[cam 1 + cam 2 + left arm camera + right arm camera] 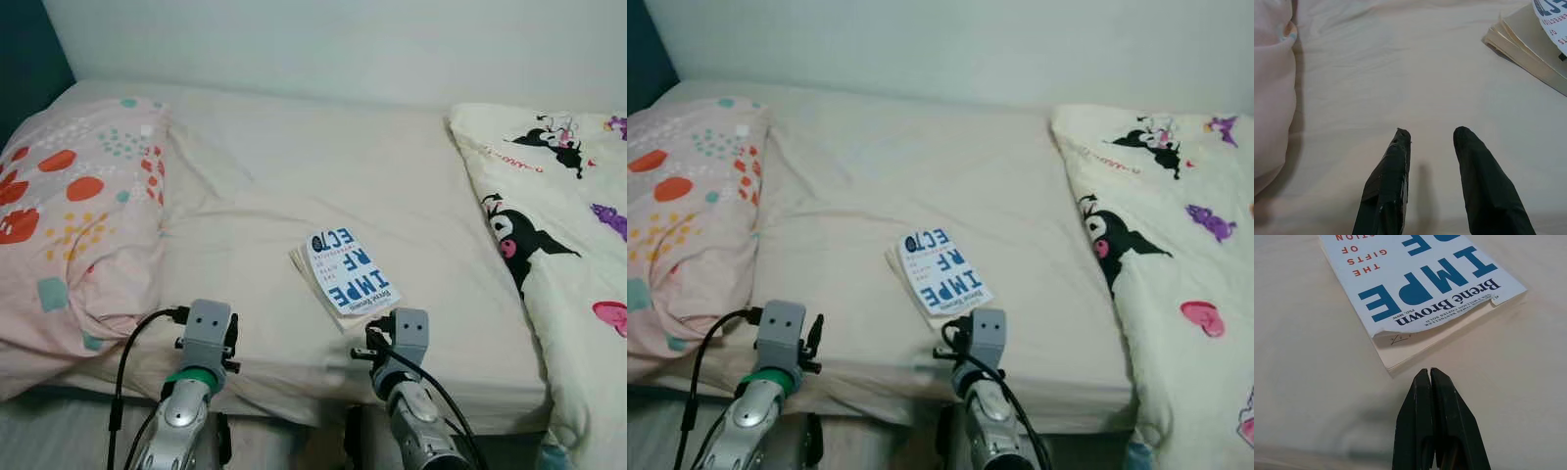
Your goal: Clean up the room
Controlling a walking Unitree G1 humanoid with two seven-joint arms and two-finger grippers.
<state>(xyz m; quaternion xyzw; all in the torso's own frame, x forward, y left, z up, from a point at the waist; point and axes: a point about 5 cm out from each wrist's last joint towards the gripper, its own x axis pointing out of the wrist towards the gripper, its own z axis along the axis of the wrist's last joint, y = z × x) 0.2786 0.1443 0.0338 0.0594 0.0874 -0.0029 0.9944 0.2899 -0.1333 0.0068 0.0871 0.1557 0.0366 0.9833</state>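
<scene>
Nearest, the right gripper (1429, 374) is held with fingers together just short of the white blue-lettered paperback book (350, 274), ungrasped on the cream bedsheet (294, 186); the left gripper (1432, 137) is parted. Tidying appears barely started.

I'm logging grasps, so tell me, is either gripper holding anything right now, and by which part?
Nothing is held. The right gripper is shut on nothing, its tips just short of the paperback book lying on the bed sheet. The left gripper is open over bare sheet.
</scene>
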